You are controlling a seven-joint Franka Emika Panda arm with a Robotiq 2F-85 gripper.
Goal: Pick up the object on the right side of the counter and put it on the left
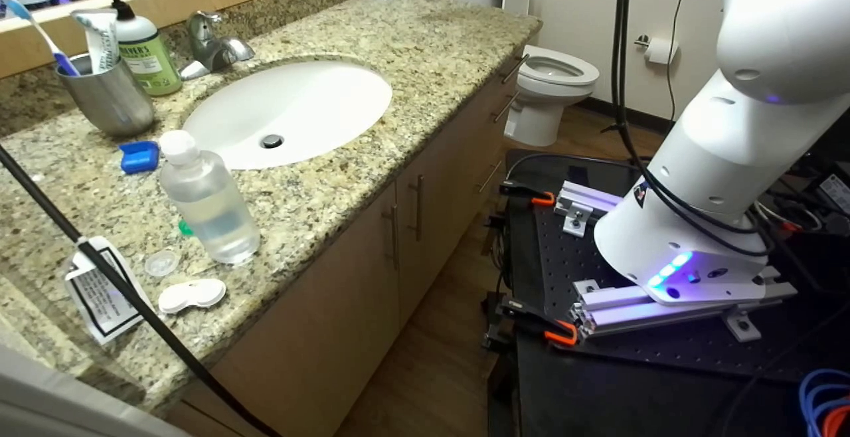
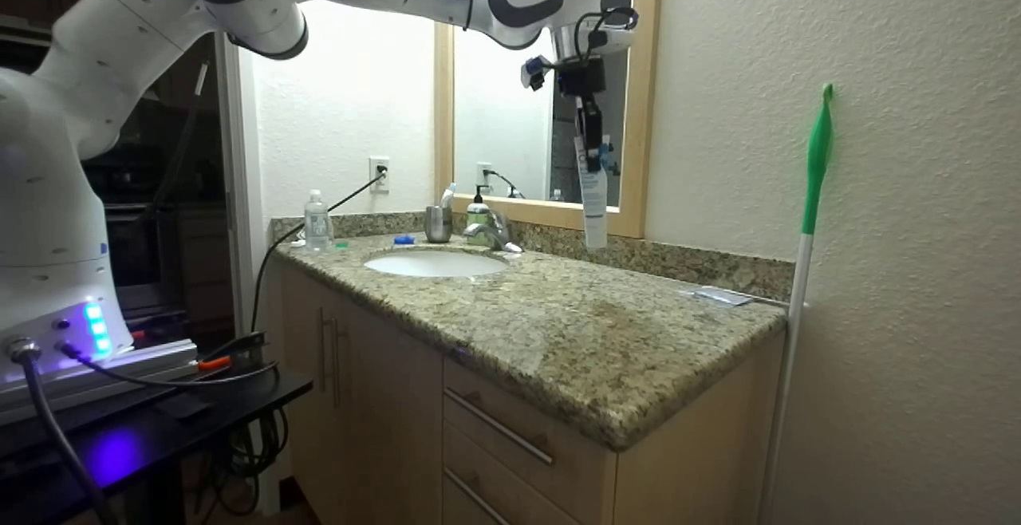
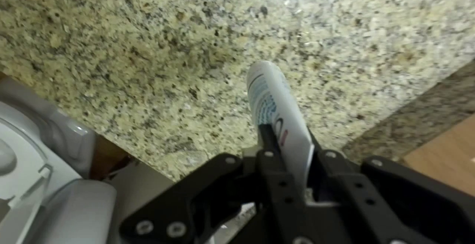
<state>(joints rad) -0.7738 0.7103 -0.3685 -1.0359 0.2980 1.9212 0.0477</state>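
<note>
And the pick-up is made! In the wrist view the tube sits in the gripper, black fingers clamped on both faces of its flat upper end, rounded end pointing down, the whole thing leaning slightly off upright. Where is it? Over the counter, to the right of the sink, on the same side as the packet, which lies farther out from the sink. It looks lifted off the counter, though just how high is hard to read from these angles.

So, the tally. Grasp: done. Lift: done too, I'd judge. To come: the crossing past the sink, the lowering, the release. The target side, as I read the task, is left of the sink, and in both exterior views that's where the bottle stands. Also left of the sink, a white case and a blue box; the cup is near the sink's back left edge. The tube isn't on that side yet, so call it about half the job. The faucet, behind the sink, and the bottle both stand tall enough to matter; the tube's low end will probably want some height going across.
</note>
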